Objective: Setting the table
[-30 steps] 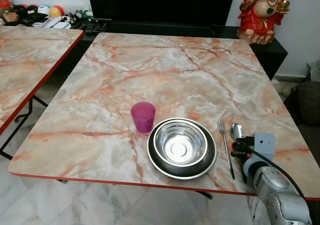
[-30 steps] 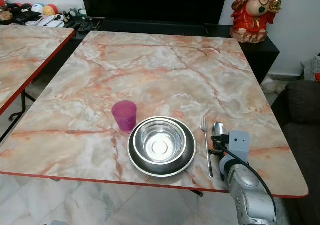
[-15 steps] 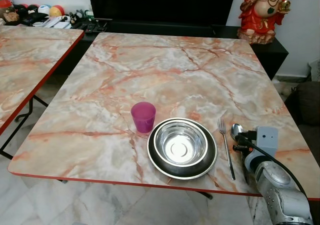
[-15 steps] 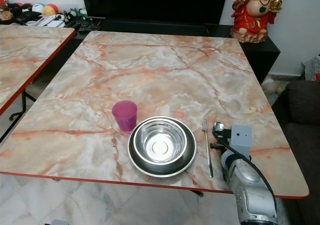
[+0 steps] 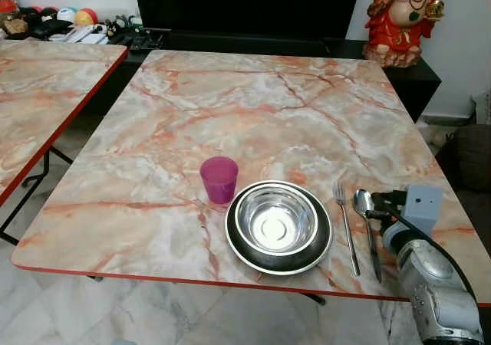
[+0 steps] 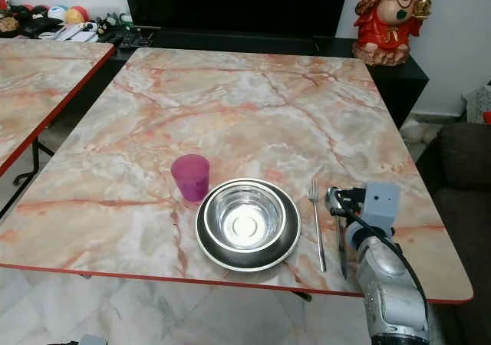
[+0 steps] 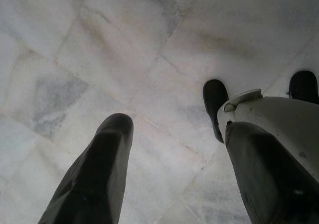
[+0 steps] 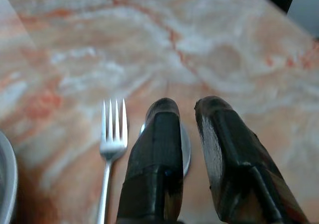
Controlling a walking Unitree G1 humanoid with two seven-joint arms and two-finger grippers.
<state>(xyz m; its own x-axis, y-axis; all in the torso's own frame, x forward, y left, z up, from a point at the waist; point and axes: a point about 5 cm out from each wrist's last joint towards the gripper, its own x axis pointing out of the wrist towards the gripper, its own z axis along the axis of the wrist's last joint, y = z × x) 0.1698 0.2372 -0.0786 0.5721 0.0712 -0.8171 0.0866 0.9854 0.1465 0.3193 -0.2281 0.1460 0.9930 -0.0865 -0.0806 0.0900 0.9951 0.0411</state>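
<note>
On the marble table (image 5: 253, 107) a steel bowl (image 5: 276, 221) sits in a black plate (image 5: 234, 241) near the front edge. A purple cup (image 5: 219, 179) stands upright just left of the plate. Right of the plate lie a fork (image 5: 347, 230) and a spoon (image 5: 364, 202), side by side and parallel. My right gripper (image 5: 381, 205) hovers just right of the spoon's bowl. In the right wrist view its fingers (image 8: 159, 134) are a narrow gap apart with nothing between them, the spoon (image 8: 185, 149) on the table beneath. My left gripper (image 7: 174, 127) hangs open over the floor.
A second marble table (image 5: 46, 84) stands to the left across a gap. Behind the table runs a black cabinet (image 5: 253, 42), with a red statue (image 5: 403, 15) at its right end and clutter (image 5: 61, 23) at the left. A dark sofa (image 5: 472, 157) is on the right.
My right gripper has drawn off to the right, away from the spoon's handle. The spoon now lies uncovered beside the fork. Cup, bowl and plate have not moved.
</note>
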